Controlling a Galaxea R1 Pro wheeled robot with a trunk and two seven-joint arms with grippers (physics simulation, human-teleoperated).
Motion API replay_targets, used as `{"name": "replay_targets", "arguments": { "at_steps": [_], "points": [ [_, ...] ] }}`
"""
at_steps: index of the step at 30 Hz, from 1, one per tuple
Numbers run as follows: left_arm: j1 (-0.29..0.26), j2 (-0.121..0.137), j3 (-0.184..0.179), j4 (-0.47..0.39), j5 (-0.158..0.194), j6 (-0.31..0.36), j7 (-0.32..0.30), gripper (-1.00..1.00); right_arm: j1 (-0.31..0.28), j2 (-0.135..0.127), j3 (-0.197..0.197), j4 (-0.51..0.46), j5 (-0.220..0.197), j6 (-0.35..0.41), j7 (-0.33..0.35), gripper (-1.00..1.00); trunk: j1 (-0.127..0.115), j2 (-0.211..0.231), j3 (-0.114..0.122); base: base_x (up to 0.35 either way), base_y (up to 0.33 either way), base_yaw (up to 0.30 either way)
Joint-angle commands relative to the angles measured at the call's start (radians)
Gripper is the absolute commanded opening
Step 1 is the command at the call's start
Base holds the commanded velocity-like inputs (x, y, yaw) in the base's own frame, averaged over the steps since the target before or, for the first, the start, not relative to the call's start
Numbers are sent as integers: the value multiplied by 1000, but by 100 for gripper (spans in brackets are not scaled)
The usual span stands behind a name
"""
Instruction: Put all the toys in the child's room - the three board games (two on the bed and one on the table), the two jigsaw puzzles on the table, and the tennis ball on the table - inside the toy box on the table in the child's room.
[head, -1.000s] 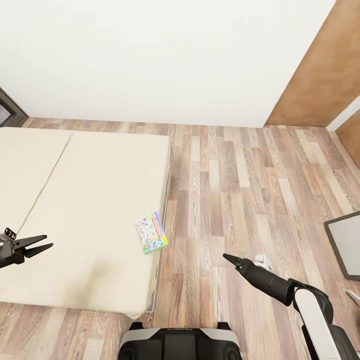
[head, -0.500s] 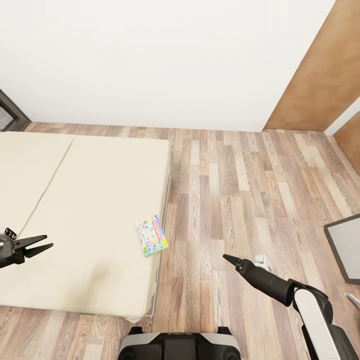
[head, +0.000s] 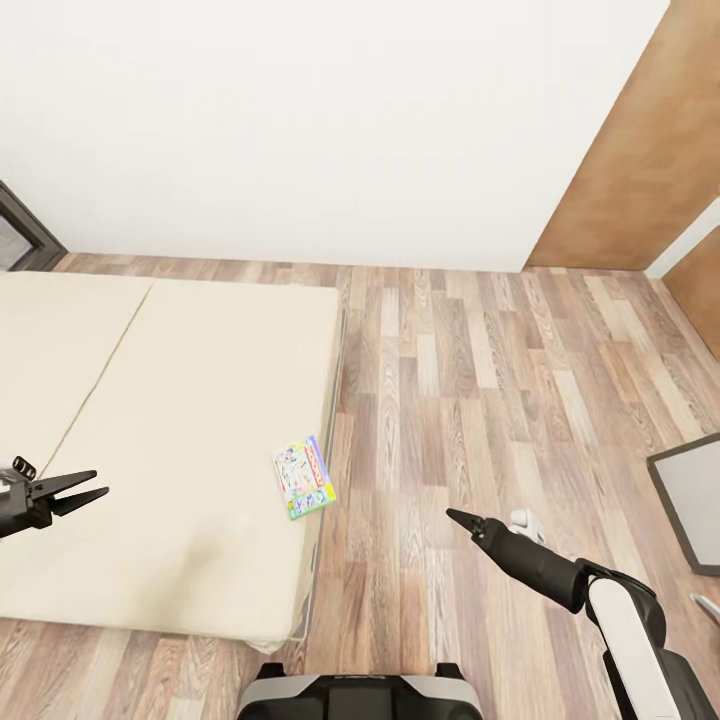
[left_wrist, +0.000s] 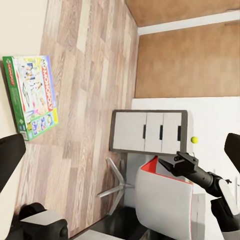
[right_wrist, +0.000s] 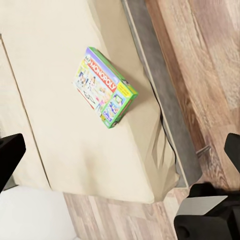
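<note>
Everything in the head view has slid slightly lower since the earlier frame, so the camera moved, not the objects. One board game (head: 304, 476) lies flat by the bed's (head: 180, 420) right edge, at lower centre. Being so close to the edge, a clumsy nudge could tip it onto the floor (head: 480, 380). Left gripper (head: 78, 493) hangs open at lower left; right gripper (head: 458, 517) is open too.

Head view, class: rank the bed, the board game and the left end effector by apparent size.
1. Bed, by far the largest.
2. and 3. Board game and left end effector look alike; unranked.
</note>
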Motion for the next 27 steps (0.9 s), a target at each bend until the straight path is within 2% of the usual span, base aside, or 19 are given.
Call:
{"name": "replay_targets", "arguments": {
  "at_steps": [1,27],
  "points": [
    [0,0,-1,0,0,11,-4,100,-1,0,-2,0,10,3,11,100,1,-1,0,0,0,0],
    [0,0,-1,0,-1,11,-4,100,-1,0,3,-1,9,-13,13,100,1,-1,43,0,0,0]
  ]
}}
